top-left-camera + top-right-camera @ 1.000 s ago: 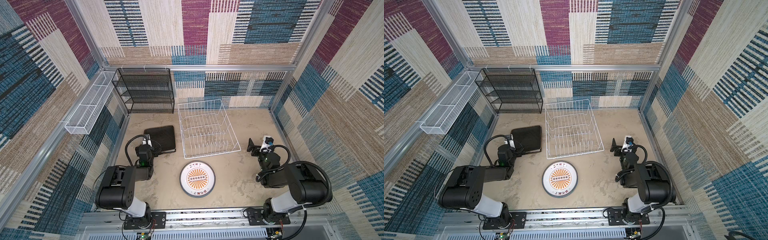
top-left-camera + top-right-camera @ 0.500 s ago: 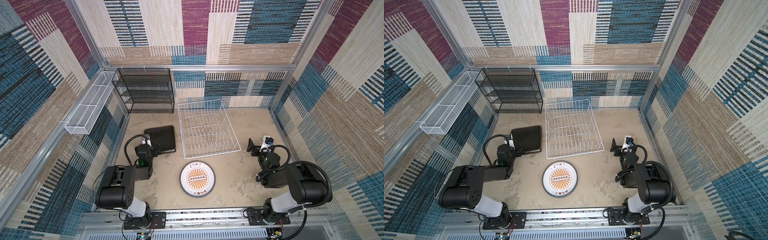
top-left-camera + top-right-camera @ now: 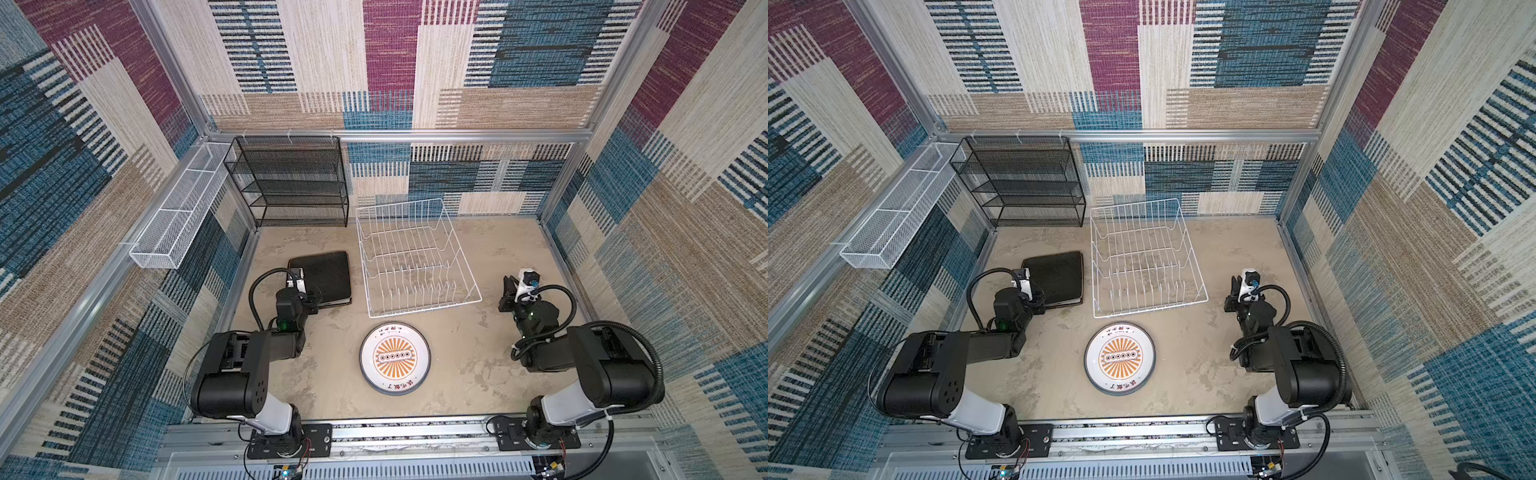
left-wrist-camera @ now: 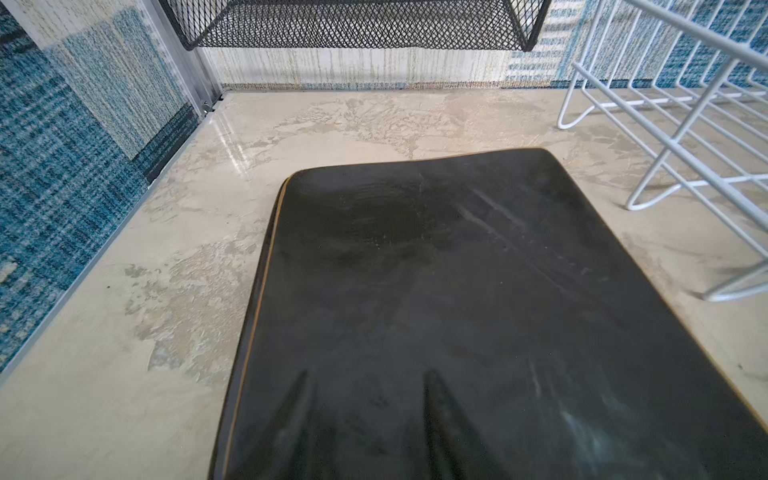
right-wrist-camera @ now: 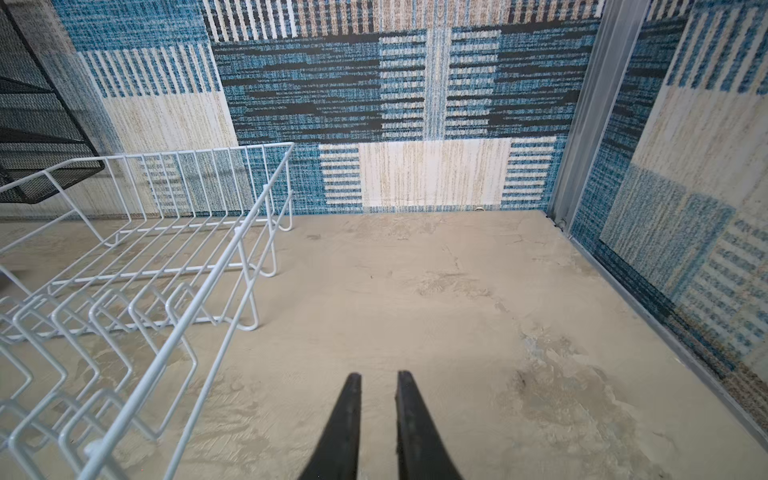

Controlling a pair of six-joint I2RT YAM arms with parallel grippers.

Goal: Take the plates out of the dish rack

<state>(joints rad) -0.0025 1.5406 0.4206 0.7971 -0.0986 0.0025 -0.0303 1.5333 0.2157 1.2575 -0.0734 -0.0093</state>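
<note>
The white wire dish rack stands at the middle back with nothing between its tines. Left of it lie the square plates, stacked black faces up. Round plates are stacked in front of the rack; the top one is white and dark-rimmed with an orange sunburst. My left gripper hovers low over the near edge of the square stack, fingers apart and holding nothing. My right gripper is over bare floor right of the rack, with a narrow empty gap between its fingers.
A black mesh shelf unit stands at the back left. A long white mesh basket hangs on the left wall. Carpeted walls close in the sandy floor on three sides, and a metal rail runs along the front.
The right gripper's fingers have drawn closer together. Both arms stay where they were, and the plates and rack have not moved.
</note>
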